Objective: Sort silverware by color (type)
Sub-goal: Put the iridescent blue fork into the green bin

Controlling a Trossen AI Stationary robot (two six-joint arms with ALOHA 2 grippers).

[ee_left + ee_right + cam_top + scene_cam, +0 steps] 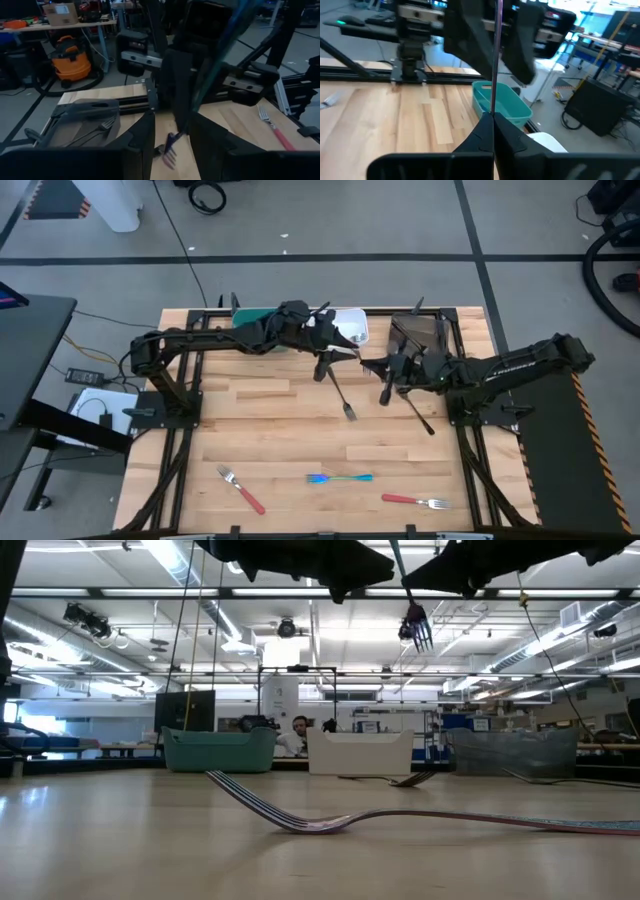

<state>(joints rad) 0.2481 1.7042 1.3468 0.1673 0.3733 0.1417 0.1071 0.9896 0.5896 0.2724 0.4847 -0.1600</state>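
Handover risk: right gripper is pinched shut on a blue-teal fork, held above the table between the partly open fingers of the left gripper; early release or an off-centre clamp could drop it.

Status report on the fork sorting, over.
Right gripper shut on blue-teal fork, aloft. Left gripper open around its handle. No obstruction seen.

Overhead ceiling strip lights are washing the hall evenly, casting soft shadows on the pale wooden table; the arms are silhouetting dark at table level, and both wrist views are blurring up close.
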